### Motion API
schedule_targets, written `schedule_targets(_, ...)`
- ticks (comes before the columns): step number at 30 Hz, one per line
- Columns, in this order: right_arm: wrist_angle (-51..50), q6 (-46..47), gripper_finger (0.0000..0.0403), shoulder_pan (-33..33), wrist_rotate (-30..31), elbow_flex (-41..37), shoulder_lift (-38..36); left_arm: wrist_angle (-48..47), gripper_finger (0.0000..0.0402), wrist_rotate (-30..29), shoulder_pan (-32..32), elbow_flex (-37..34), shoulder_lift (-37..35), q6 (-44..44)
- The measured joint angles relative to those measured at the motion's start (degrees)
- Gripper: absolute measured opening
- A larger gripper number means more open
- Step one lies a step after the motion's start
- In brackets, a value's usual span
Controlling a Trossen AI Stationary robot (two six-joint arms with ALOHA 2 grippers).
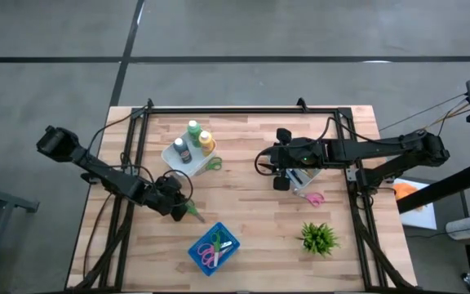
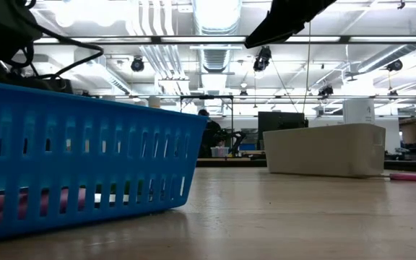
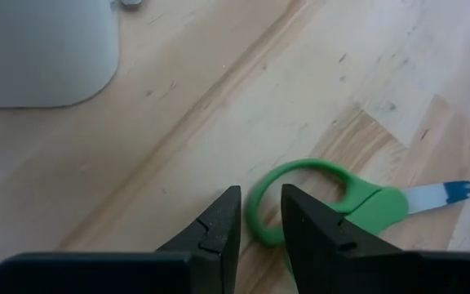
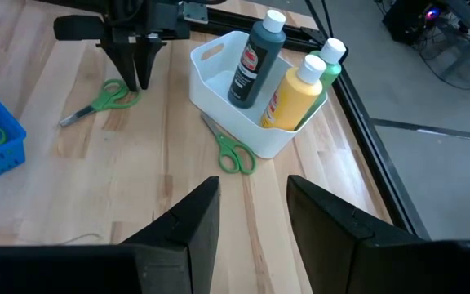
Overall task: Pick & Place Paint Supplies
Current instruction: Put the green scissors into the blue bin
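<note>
Three squeeze bottles, green (image 1: 193, 130), yellow-orange (image 1: 206, 143) and dark grey (image 1: 181, 149), stand upright in a white tray (image 4: 219, 77) at the table's far middle. My left gripper (image 3: 261, 214) points down over a pair of green scissors (image 3: 357, 204) lying flat near the table's middle. It is narrowly open, with its fingers on either side of the rim of one handle loop (image 3: 255, 220). My right gripper (image 4: 251, 196) hovers open to the right of the tray. It is above a second white bin (image 1: 307, 178) with something blue inside. No brushes are plain to see.
Another pair of green scissors (image 4: 233, 151) lies against the tray's near side. A blue basket (image 1: 215, 249) holding pink and green scissors sits at the near edge. Pink scissors (image 1: 314, 198) and a small potted plant (image 1: 318, 237) are on the right. A black frame (image 1: 243, 110) borders the table.
</note>
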Motion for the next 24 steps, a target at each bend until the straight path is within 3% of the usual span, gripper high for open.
schedule_targets(15, 0.00, 0.00, 0.0143, 0.01, 0.01, -0.02, 0.00, -0.12, 0.0093, -1.38, 0.02, 2.45, 7.49, 1.01)
schedule_targets(24, -0.02, 0.00, 0.0143, 0.01, 0.00, 0.00, 0.00, -0.24, 0.0093, -1.04, 0.11, 2.50, 7.65, -0.12)
